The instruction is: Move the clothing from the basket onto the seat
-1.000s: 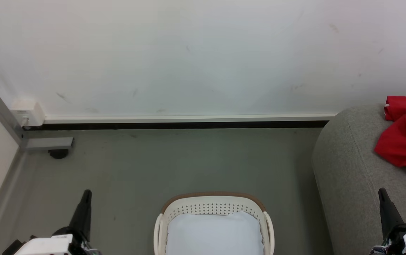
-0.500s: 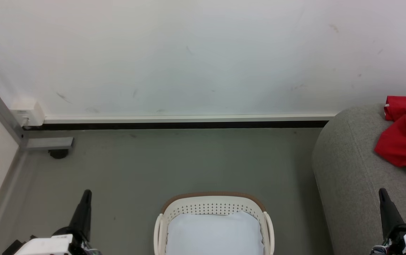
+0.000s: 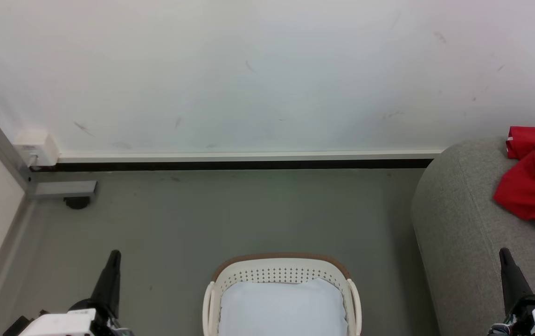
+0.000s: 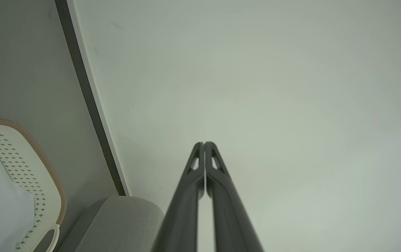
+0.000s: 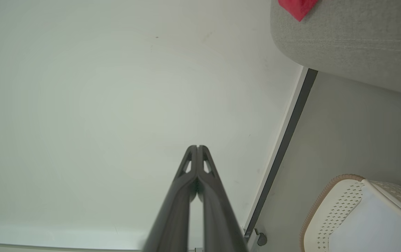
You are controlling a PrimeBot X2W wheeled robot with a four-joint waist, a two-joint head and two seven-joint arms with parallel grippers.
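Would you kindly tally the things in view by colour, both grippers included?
Red: 1, the jersey
White: 2, the basket and the liner cloth
Grey: 1, the sofa
Dark: 2, the left gripper and the right gripper
Total: 6

No legible text, brand or number anywhere (red clothing [image 3: 528, 198] bears plain white stripes)

- Wall [image 3: 258, 70]: white, matte, faint scuff marks.
- Skirting [image 3: 248, 155]: white strip over a black band at the wall foot.
- Floor [image 3: 248, 210]: plain grey-green, evenly lit.
- Metal frame [image 3: 64, 188]: grey, far left, on a dark caster [image 3: 77, 202].
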